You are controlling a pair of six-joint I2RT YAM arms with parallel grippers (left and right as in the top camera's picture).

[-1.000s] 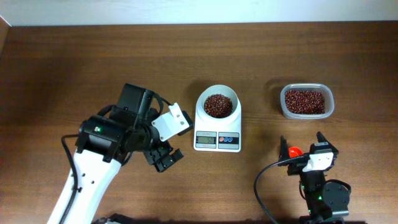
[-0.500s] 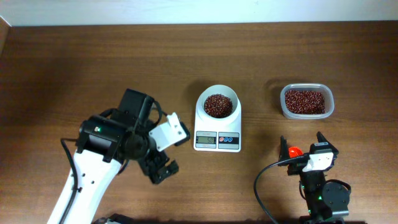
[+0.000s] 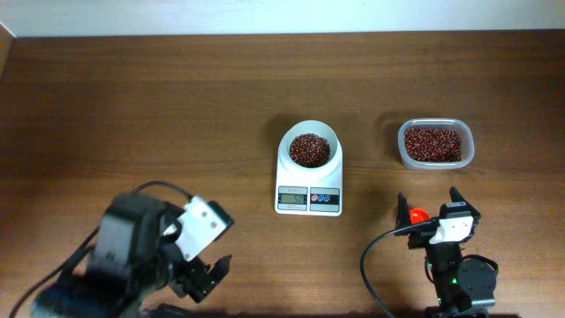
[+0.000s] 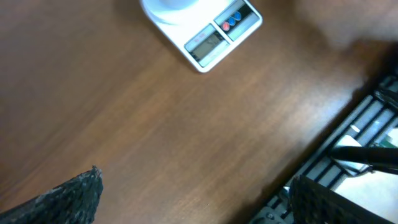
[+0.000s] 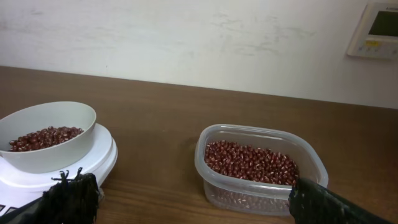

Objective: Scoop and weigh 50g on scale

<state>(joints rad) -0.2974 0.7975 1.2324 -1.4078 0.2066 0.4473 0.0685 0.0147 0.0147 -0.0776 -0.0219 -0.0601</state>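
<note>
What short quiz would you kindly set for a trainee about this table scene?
1. True or false: the white bowl on the scale holds red beans.
2. Which one is the clear tub nearer to? A. left pincer B. right pincer
3. Fill in: both pincers stand ____.
Key: 1 true; 2 B; 3 open.

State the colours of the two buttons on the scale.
Blue and red buttons; the left wrist view shows them best.
</note>
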